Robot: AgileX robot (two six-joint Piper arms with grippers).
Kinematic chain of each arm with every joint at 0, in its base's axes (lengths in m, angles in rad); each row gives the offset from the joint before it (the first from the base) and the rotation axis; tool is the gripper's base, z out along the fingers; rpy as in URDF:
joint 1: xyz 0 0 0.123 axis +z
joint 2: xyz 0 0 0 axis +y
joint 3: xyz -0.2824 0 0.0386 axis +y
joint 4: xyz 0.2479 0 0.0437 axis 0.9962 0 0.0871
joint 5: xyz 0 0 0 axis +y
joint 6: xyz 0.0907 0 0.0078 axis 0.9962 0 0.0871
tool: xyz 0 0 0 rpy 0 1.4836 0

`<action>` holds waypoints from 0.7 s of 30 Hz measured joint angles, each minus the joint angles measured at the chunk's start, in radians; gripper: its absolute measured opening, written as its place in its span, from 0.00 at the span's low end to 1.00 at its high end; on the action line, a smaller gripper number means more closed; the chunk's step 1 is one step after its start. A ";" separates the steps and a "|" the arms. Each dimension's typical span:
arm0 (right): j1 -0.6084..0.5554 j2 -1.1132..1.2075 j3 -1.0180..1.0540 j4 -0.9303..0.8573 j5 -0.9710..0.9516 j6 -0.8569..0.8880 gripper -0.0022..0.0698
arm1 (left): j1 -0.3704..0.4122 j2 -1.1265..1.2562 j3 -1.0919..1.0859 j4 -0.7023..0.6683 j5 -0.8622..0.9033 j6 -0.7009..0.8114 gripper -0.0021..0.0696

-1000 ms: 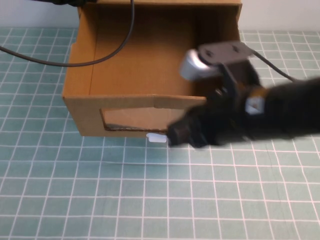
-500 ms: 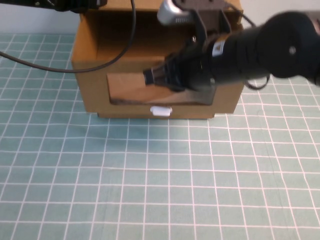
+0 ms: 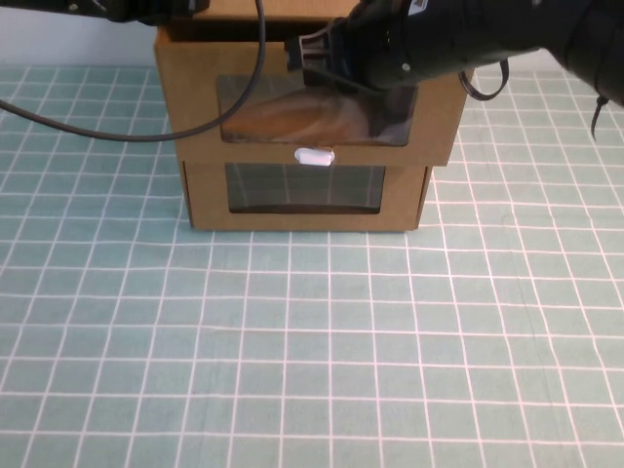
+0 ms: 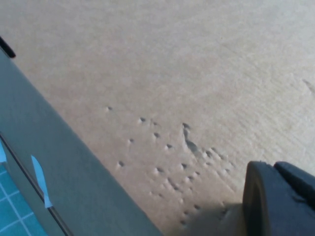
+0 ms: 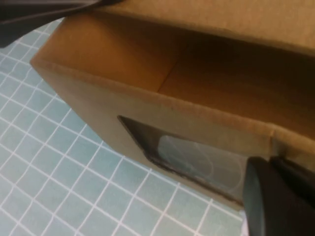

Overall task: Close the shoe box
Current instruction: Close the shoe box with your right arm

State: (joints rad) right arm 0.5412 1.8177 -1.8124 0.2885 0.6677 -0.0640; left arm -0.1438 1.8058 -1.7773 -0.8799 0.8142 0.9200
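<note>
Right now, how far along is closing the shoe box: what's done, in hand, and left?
Mostly done: the shoe box drawer sits largely in, its tab just above the lower box. In hand: the right gripper is at the drawer front's upper edge; the left gripper is close to bare cardboard at the far left top. Left: a dark gap shows along the top, so a last push seems needed.

The right gripper point(image 3: 307, 60) is hiding part of the shoe box point(image 3: 302, 117) window. The frame edge is cutting off the left gripper point(image 3: 146, 8), leaving its fingers out of sight.
</note>
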 joint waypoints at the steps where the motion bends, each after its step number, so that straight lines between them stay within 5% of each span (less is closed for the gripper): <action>1: -0.001 0.004 -0.008 0.002 0.010 0.000 0.01 | 0.000 0.000 0.000 0.000 0.000 0.000 0.02; 8: -0.009 0.007 -0.023 0.006 0.039 -0.004 0.01 | 0.000 0.000 0.000 0.000 0.000 0.000 0.02; 21: -0.008 0.086 -0.025 0.003 -0.218 -0.013 0.01 | 0.000 0.000 0.000 0.000 -0.002 -0.002 0.02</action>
State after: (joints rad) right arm 0.5327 1.9033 -1.8376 0.2917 0.4494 -0.0774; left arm -0.1438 1.8058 -1.7773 -0.8799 0.8125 0.9183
